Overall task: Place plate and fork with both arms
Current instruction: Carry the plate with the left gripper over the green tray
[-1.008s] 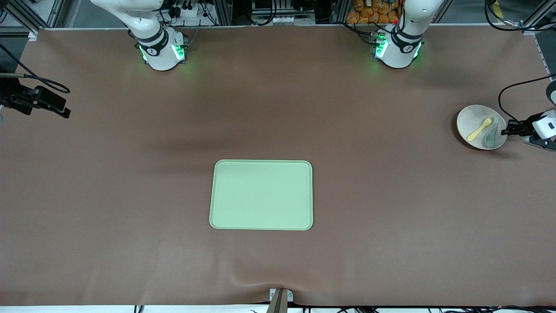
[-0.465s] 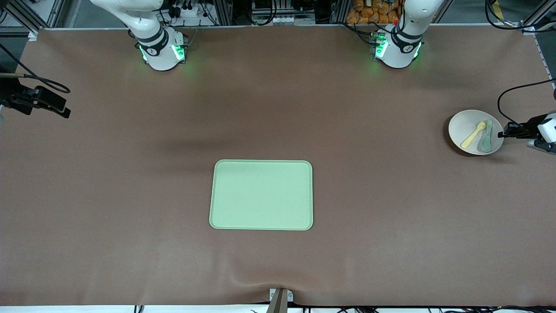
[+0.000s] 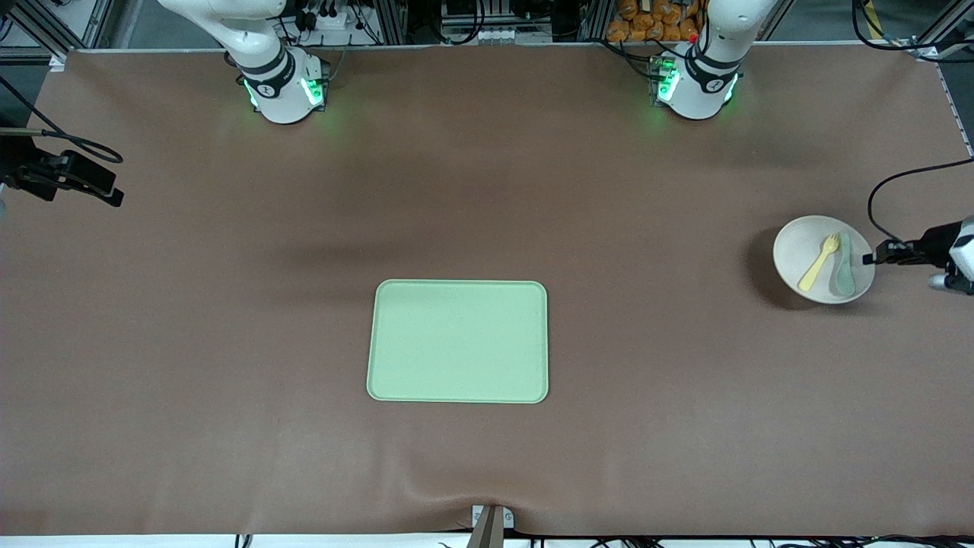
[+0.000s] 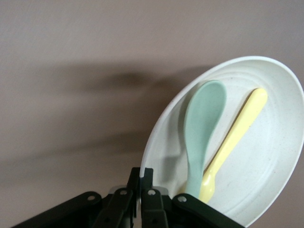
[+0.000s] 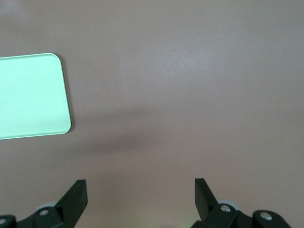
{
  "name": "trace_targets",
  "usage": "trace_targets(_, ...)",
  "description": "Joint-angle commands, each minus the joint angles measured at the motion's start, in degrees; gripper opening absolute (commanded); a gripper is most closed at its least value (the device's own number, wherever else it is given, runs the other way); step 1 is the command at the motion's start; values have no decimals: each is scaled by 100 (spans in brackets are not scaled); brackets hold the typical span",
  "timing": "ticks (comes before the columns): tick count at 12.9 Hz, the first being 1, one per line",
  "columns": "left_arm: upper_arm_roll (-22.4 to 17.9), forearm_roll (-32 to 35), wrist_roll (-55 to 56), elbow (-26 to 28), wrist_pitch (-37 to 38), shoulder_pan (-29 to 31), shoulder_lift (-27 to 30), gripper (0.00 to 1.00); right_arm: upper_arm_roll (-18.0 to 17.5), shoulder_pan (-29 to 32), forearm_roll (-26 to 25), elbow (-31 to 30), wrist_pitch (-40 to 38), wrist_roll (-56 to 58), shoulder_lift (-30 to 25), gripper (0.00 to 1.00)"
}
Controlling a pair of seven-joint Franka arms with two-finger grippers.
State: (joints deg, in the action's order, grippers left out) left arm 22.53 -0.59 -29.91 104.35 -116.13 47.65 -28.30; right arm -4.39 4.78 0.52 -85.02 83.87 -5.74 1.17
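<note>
The cream plate [image 3: 793, 245] hangs above the table at the left arm's end, casting a shadow on the cloth. In it lie the pale-yellow fork [image 3: 818, 264] and a teal spoon [image 3: 843, 271] side by side. My left gripper [image 3: 872, 259] is shut on the plate's rim. In the left wrist view the fingers [image 4: 148, 176] pinch the rim of the plate [image 4: 270, 161], with the spoon [image 4: 202, 123] and fork [image 4: 237, 137] just past them. My right gripper [image 3: 112, 198] waits open and empty over the right arm's end of the table [image 5: 140, 190].
The light-green tray [image 3: 458, 341] lies mid-table, nearer the front camera; its corner shows in the right wrist view [image 5: 28, 95]. A black cable [image 3: 886, 186] loops above the left gripper. The brown cloth lies smooth at the front edge.
My left gripper has carried the plate with the fork and spoon toward the front camera and a little toward the tray. The right arm has not moved.
</note>
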Motion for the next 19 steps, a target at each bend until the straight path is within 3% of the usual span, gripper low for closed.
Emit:
trace_targets(1, -12, -117, 1009, -528, 214, -729, -175, 0, -54, 85, 18, 3, -46, 38, -29, 100)
trace_targets(2, -11, -135, 1405, -712, 214, -1018, -254, 0, -54, 85, 18, 3, -46, 38, -29, 100)
trace_targets(5, 6, -1020, 2022, -933, 223, -1809, -307, 0, -54, 85, 18, 3, -37, 38, -29, 100)
trace_targets(8, 24, -1031, 3400, -1090, 196, -2801, -307, 0, -54, 94, 44, 3, -37, 47, -29, 100)
trace_targets(12, -20, -1014, 4597, -1741, 21, -3998, -860, 0, -45, 102, 71, 3, -37, 38, -29, 100)
trace_targets(17, -239, -996, 5880, -1935, -1480, -5325, -1432, 0, -45, 102, 71, 3, -37, 47, -29, 100)
trace_targets(19, -389, -1005, 6145, -2154, -1658, -5748, -1660, 0, -45, 102, 71, 3, -37, 47, -29, 100)
